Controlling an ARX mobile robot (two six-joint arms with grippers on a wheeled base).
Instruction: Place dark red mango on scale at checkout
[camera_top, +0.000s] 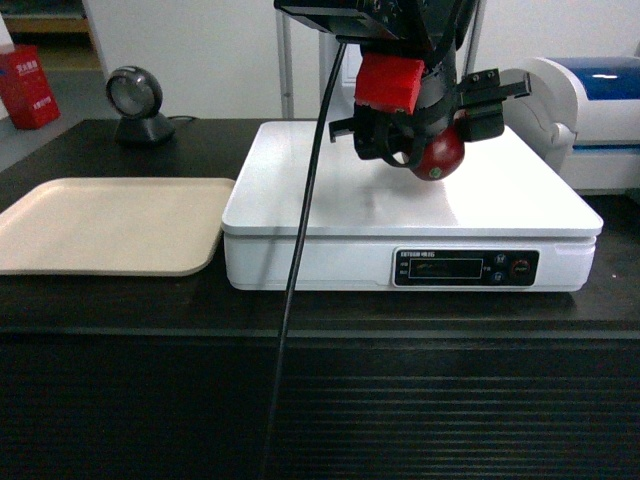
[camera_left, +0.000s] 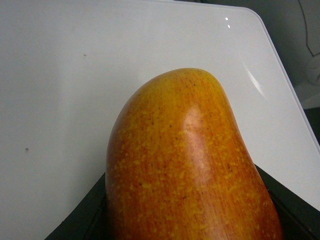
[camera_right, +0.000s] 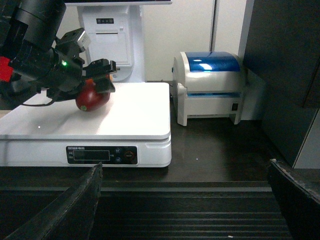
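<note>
**Gripper holding mango over the scale: release risks and legible text**

Left gripper (camera_top: 425, 140) is closed around the dark red mango (camera_top: 438, 153), which hangs beneath it over the rear middle of the scale (camera_top: 300, 215); from the right wrist view the fruit looks at or just above the white platform, and I cannot tell whether it touches. Right gripper (camera_right: 185, 200) sits low in front of the table (camera_top: 120, 300), its jaws spread wide and empty

Judging from here, the main risk is a roll: the mango is rounded and glossy, the platform smooth and rimless, so opening before the fruit rests flat could send it away from the gripper toward an edge. Pressing down too far could load the platform hard. The black cable (camera_top: 300, 250) trailing below the gripper across the scale might drag on the platform, or snag when the arm pulls back

Writing: a small label sits above the scale's display (camera_top: 440, 268), too blurred to read. The red box (camera_top: 30, 85), far to the gripper's left, bears pale characters, also unreadable. No brand is legible on the blue-topped printer (camera_right: 210, 85)
</note>
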